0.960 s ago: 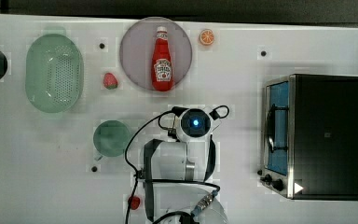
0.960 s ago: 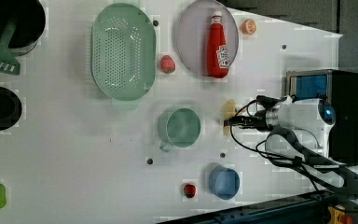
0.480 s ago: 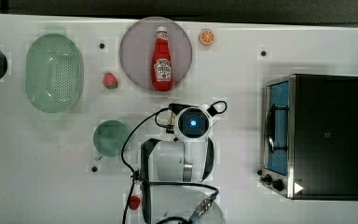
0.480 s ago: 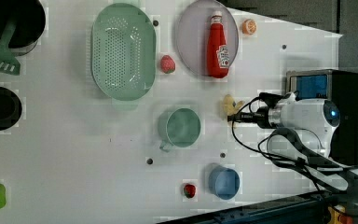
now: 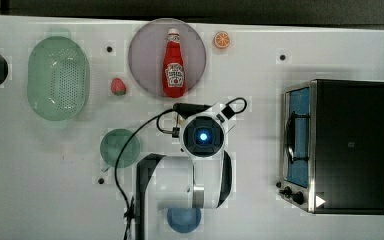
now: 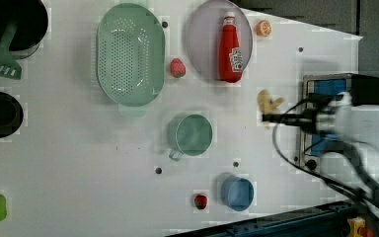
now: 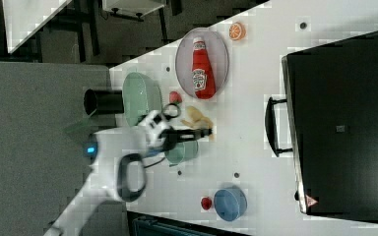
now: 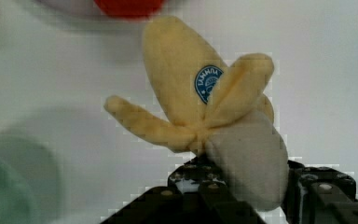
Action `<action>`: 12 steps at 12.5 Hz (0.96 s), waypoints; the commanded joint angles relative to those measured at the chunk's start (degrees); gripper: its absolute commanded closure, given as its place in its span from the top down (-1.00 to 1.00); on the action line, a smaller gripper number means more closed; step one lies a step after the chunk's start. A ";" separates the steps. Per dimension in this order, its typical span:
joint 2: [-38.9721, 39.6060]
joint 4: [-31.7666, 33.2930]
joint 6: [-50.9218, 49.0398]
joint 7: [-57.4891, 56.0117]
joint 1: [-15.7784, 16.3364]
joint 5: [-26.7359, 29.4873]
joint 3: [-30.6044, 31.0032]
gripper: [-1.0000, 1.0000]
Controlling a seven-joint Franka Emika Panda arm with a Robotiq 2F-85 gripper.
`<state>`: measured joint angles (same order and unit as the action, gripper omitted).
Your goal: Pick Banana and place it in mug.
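1. The fingers [image 8: 242, 186] are pinching the whitish peeled end of the toy banana [image 8: 205, 102], holding it.
2. The banana [image 6: 269, 102] is up in the air near the lilac plate [image 6: 202, 54], apart from the mug [image 6: 191, 134].
3. A round blue sticker [image 8: 208, 83] is showing on the peel; its writing is unreadable.
4. The ketchup bottle [image 5: 174, 67] is lying on the plate, its label too small to read.

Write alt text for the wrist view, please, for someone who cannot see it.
A soft toy banana, yellow peel flaps spread and its pale peeled end nearest the camera, sits between the black fingers of the robot's gripper over a white table. A blurred green mug shows at one edge.
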<state>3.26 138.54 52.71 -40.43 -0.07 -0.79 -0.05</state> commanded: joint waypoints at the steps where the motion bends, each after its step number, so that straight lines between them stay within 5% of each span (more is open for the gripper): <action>1: -7.50 -3.72 -12.91 7.34 0.35 0.41 2.60 -0.40; 5: -13.13 -8.33 -25.75 17.46 1.20 0.44 8.86 -0.40; 12: -12.13 -9.36 -27.84 37.43 1.97 5.70 19.88 -0.40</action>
<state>-8.40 128.69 24.30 -10.69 1.97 5.61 20.35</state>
